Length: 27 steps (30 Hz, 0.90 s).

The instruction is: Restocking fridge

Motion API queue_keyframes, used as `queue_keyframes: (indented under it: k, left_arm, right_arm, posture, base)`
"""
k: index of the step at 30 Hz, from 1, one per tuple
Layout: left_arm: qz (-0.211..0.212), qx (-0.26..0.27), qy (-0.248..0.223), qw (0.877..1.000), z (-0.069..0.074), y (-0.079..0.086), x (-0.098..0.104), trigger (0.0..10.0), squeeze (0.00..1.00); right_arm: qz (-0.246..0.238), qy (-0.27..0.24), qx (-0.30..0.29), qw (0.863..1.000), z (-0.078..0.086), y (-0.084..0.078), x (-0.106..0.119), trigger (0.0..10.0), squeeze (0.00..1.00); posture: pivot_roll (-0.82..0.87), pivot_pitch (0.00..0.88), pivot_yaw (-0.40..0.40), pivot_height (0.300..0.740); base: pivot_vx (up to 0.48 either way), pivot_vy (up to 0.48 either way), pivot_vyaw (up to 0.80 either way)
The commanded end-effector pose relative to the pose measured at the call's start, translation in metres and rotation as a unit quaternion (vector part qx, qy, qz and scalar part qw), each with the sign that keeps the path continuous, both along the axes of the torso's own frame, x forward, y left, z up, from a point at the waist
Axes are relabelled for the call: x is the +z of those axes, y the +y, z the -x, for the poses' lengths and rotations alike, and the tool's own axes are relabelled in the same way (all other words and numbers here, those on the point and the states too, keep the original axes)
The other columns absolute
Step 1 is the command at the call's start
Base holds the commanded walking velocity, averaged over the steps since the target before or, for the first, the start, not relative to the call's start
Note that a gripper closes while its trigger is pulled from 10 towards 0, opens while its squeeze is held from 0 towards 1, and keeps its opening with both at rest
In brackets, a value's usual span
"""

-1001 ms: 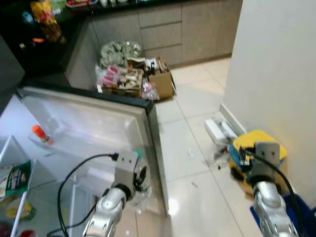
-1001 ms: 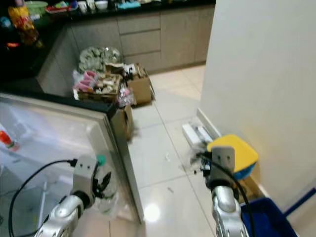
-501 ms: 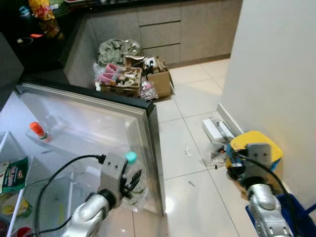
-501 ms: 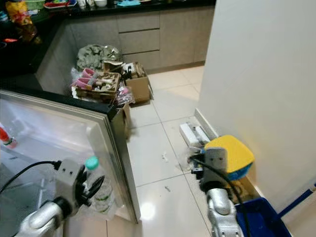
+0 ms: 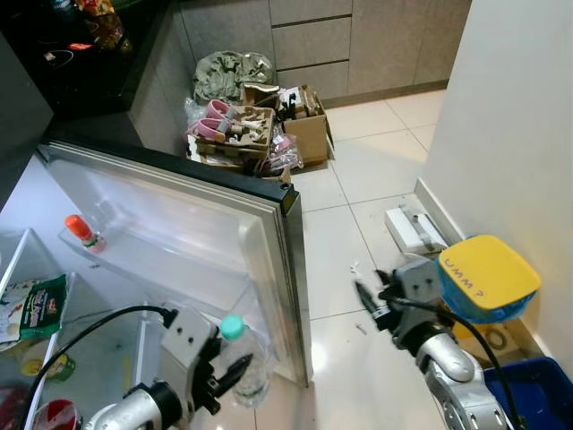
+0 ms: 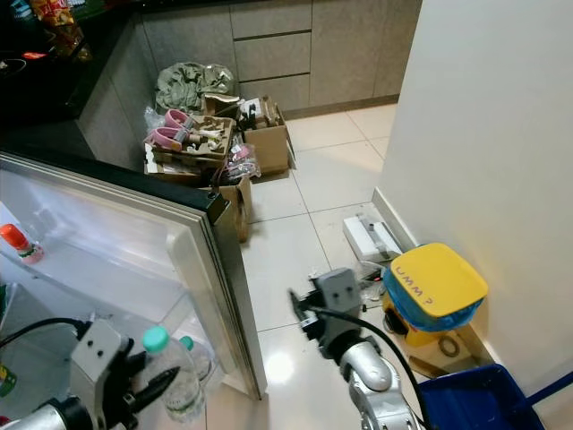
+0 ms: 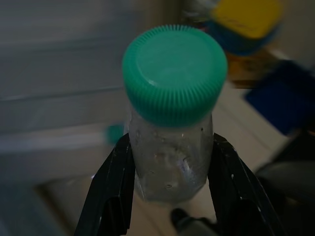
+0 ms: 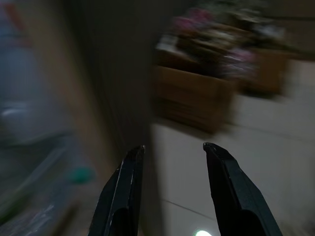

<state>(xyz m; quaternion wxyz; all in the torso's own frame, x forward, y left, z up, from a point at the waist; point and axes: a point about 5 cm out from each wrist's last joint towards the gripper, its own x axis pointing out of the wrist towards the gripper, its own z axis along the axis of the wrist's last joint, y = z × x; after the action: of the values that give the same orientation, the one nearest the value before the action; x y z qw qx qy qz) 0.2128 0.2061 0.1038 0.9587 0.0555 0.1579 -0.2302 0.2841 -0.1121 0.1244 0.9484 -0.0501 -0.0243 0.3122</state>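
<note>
Clamped around the neck of a clear water bottle (image 7: 170, 162), my left gripper (image 7: 170, 196) holds it upright just below its green cap (image 7: 174, 73), low down beside the edge of the open fridge door (image 5: 224, 242). So the carrying part looks done for this bottle; what is left, as I judge it, is to set it into the door's lower shelf and let go.

Some stock is already in place: a second green-capped bottle (image 6: 192, 354) stands in the bottom of the door right by mine, and a small red-capped bottle (image 5: 85, 233) sits higher up on a door shelf (image 5: 134, 269). Inside the fridge I can make out a green packet (image 5: 31, 313) and a few other items, too cut off to name.

Over on the other side, my right gripper (image 8: 172, 162) is spread apart and holds nothing, raised over the tiled floor (image 5: 376, 170) and facing the door's edge. Whether more bottles wait to be brought, I cannot tell.
</note>
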Motion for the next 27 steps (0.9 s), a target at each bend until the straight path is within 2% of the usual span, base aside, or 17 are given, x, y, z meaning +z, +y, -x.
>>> queue_keyframes:
  k: [1, 2, 5, 7, 10, 13, 17, 19, 20, 21, 22, 23, 24, 25, 26, 27]
  left_arm:
    - [0.006, 0.022, 0.013, 1.0, 0.001, 0.005, -0.006, 10.0, 0.0]
    - [0.006, 0.022, 0.013, 1.0, 0.001, 0.005, -0.006, 10.0, 0.0]
    - [0.005, 0.057, 0.01, 0.998, -0.006, 0.013, -0.007, 10.0, 0.0]
    - [0.006, 0.061, 0.009, 0.998, -0.008, 0.013, -0.007, 10.0, 0.0]
    - [0.007, 0.063, 0.008, 0.998, -0.01, 0.012, -0.007, 10.0, 0.0]
    - [0.019, 0.069, 0.004, 0.997, -0.016, 0.003, -0.008, 10.0, 0.0]
    - [0.021, 0.07, 0.004, 0.997, -0.017, 0.001, -0.009, 10.0, 0.0]
    - [0.024, 0.07, 0.003, 0.997, -0.017, -0.001, -0.009, 10.0, 0.0]
    - [0.024, 0.07, 0.003, 0.997, -0.017, -0.001, -0.009, 10.0, 0.0]
    - [0.026, 0.071, 0.002, 0.997, -0.018, -0.001, -0.009, 10.0, 0.0]
    - [0.027, 0.072, 0.002, 0.997, -0.018, -0.001, -0.009, 10.0, 0.0]
    - [0.027, 0.072, 0.002, 0.997, -0.018, -0.001, -0.009, 10.0, 0.0]
    - [0.028, 0.078, 0.001, 0.997, -0.018, -0.001, -0.01, 10.0, 0.0]
    - [0.028, 0.078, 0.001, 0.997, -0.018, -0.001, -0.01, 10.0, 0.0]
    - [0.031, 0.085, -0.001, 0.996, -0.018, -0.002, -0.01, 10.0, 0.0]
    - [0.031, 0.085, -0.001, 0.996, -0.018, -0.002, -0.01, 10.0, 0.0]
  right_arm:
    - [0.001, 0.015, 0.037, 0.999, 0.008, 0.007, -0.001, 10.0, 0.0]
    - [0.001, 0.015, 0.037, 0.999, 0.008, 0.007, -0.001, 10.0, 0.0]
    - [0.047, 0.023, 0.144, 0.988, 0.032, 0.013, 0.003, 10.0, 0.0]
    - [0.054, 0.028, 0.16, 0.985, 0.035, 0.014, 0.003, 10.0, 0.0]
    - [0.056, 0.032, 0.163, 0.985, 0.035, 0.014, 0.002, 10.0, 0.0]
    - [0.018, 0.078, 0.198, 0.977, 0.032, 0.017, 0.0, 10.0, 0.0]
    - [0.022, 0.076, 0.199, 0.977, 0.028, 0.018, 0.001, 10.0, 0.0]
    - [0.046, 0.059, 0.139, 0.987, 0.004, 0.009, -0.002, 10.0, 0.0]
    - [0.046, 0.059, 0.139, 0.987, 0.004, 0.009, -0.002, 10.0, 0.0]
    - [0.06, 0.04, 0.069, 0.995, -0.017, -0.004, 0.0, 10.0, 0.0]
    - [0.063, 0.033, 0.042, 0.997, -0.024, -0.01, 0.001, 10.0, 0.0]
    - [0.063, 0.033, 0.042, 0.997, -0.024, -0.01, 0.001, 10.0, 0.0]
    - [0.07, 0.019, -0.005, 0.997, -0.035, -0.022, 0.005, 10.0, 0.0]
    - [0.07, 0.019, -0.005, 0.997, -0.035, -0.022, 0.005, 10.0, 0.0]
    - [0.084, -0.002, -0.087, 0.993, -0.051, -0.045, 0.012, 10.0, 0.0]
    - [0.084, -0.002, -0.087, 0.993, -0.051, -0.045, 0.012, 10.0, 0.0]
  posture:
    - [-0.11, 0.155, 0.078, 0.707]
    - [-0.11, 0.155, 0.078, 0.707]
    - [-0.12, 0.155, 0.068, 0.707]
    - [-0.12, 0.154, 0.067, 0.707]
    - [-0.12, 0.154, 0.067, 0.707]
    - [-0.11, 0.15, 0.069, 0.707]
    - [-0.11, 0.149, 0.07, 0.707]
    - [-0.11, 0.148, 0.07, 0.707]
    - [-0.11, 0.148, 0.07, 0.707]
    - [-0.1, 0.145, 0.068, 0.707]
    - [-0.1, 0.145, 0.068, 0.707]
    - [-0.1, 0.145, 0.068, 0.707]
    - [-0.1, 0.145, 0.068, 0.707]
    - [-0.1, 0.145, 0.068, 0.707]
    - [-0.1, 0.145, 0.069, 0.707]
    - [-0.1, 0.145, 0.069, 0.707]
  base:
    - [0.0, 0.0, 0.0]
    - [0.0, 0.0, 0.0]
    - [0.0, 0.0, 0.0]
    - [0.0, 0.0, 0.0]
    - [0.0, 0.0, 0.0]
    - [0.0, 0.0, 0.0]
    - [0.0, 0.0, 0.0]
    - [0.0, 0.0, 0.0]
    - [0.0, 0.0, 0.0]
    - [0.0, 0.0, 0.0]
    - [0.0, 0.0, 0.0]
    - [0.0, 0.0, 0.0]
    - [0.0, 0.0, 0.0]
    - [0.0, 0.0, 0.0]
    - [0.0, 0.0, 0.0]
    - [0.0, 0.0, 0.0]
